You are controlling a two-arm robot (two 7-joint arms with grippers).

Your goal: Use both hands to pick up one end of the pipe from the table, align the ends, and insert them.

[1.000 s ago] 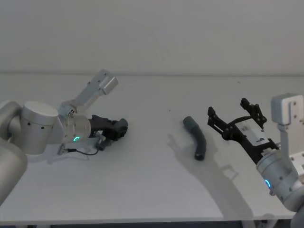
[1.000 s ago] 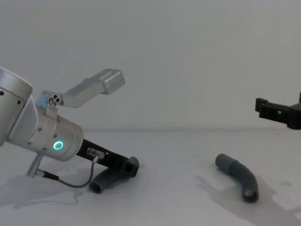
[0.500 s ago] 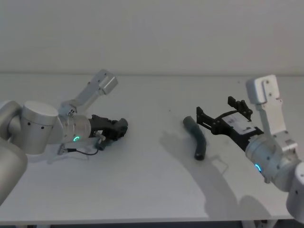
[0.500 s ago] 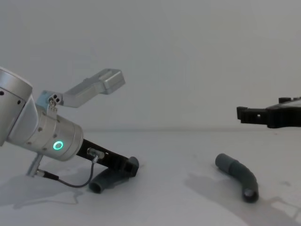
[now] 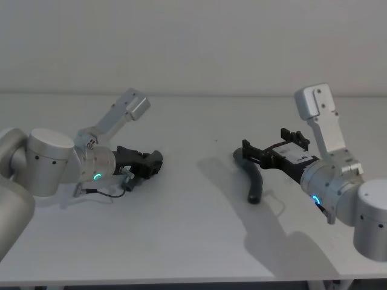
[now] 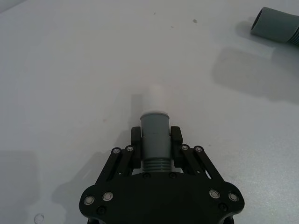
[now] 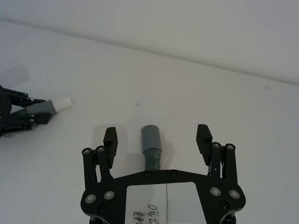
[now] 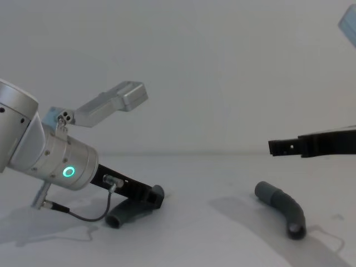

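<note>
The left arm [image 5: 51,163] reaches in low from the left, its wrist ring [image 8: 68,172] glowing green. It slopes downward so that the left gripper [image 6: 155,135] sits lowest, its fingers [image 6: 135,137] clamped on a pipe piece [image 6: 154,130]. The right arm [image 5: 338,193] comes in from the right, holding the right gripper [image 7: 157,135] level and raised, pointing toward the robot's left, its fingers [image 7: 110,136] spread wide apart.
</note>
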